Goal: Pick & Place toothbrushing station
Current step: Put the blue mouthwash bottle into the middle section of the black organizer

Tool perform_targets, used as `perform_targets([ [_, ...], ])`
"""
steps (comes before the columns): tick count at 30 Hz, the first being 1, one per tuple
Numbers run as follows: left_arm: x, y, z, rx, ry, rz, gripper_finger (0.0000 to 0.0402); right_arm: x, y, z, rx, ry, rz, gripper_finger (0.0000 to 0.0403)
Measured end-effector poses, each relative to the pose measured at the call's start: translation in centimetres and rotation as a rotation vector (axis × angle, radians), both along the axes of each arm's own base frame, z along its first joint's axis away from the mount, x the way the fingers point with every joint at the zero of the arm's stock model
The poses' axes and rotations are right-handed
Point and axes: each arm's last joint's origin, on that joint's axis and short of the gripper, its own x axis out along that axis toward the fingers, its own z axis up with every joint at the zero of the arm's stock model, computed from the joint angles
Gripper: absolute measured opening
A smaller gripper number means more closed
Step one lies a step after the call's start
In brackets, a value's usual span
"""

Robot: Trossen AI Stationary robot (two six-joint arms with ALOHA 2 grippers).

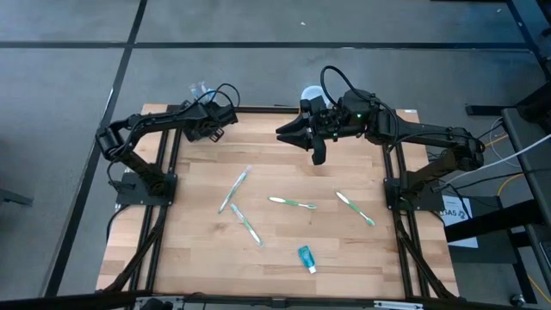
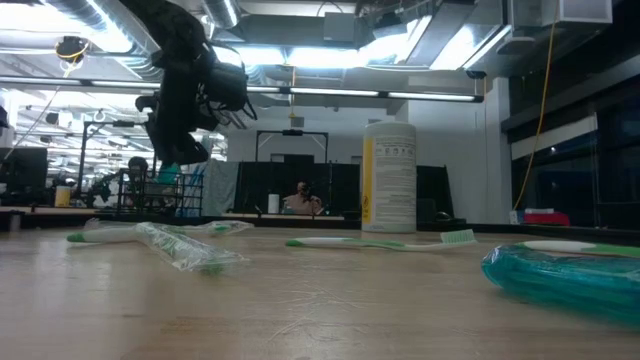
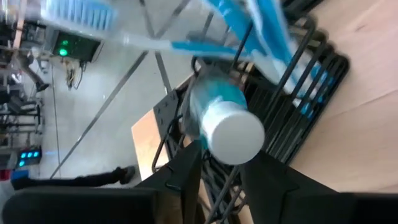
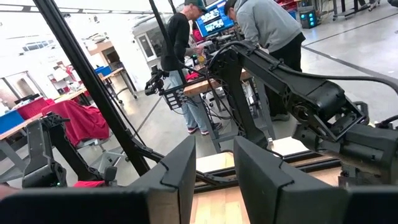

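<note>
The toothbrushing station (image 3: pixel 311 81) is a black wire rack at the table's far-left corner, also seen in the low view (image 2: pixel 150 195). In it stand blue toothbrushes (image 3: pixel 261 25) and a teal toothpaste tube with a white cap (image 3: pixel 233 134). My left gripper (image 3: pixel 227 163) slants down over the rack (image 1: pixel 220 120), open, one finger on each side of the tube just below its cap. My right gripper (image 1: pixel 288 133) hangs level high above the table's far middle, open a little and empty (image 4: pixel 214 155). My left gripper has its fingers (image 3: pixel 186 180) on either side of the tube under the white cap (image 3: pixel 233 149), coming slanting down from above. Rack wires run through the gap. The cap hides the fingertips, so I cannot tell whether they touch the tube or the rack.
Several loose toothbrushes (image 1: pixel 234 189) (image 1: pixel 291 203) (image 1: pixel 355 208) lie on the wooden table. A second teal tube (image 1: pixel 306 257) lies near the front edge. A white-and-yellow canister (image 2: pixel 390 175) stands at the far edge behind my right arm. People stand beyond the table (image 4: pixel 267 31).
</note>
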Motion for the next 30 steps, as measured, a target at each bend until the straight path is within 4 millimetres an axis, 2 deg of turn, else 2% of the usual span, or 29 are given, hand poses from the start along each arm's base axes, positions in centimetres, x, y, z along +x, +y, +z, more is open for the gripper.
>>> perform_targets([
  [7,0.4,0.2,0.0,-0.016,-0.024,-0.044,0.0151,0.0,0.0,0.0,0.0,-0.001,0.004,0.011],
  [17,0.9,0.7,0.2,0.048,-0.033,-0.069,0.0208,0.0,0.1,0.4,-0.045,-0.045,0.009,0.011],
  [30,1.3,1.1,0.4,0.109,-0.057,-0.07,0.0215,0.1,1.8,0.4,-0.114,-0.06,0.05,0.011],
])
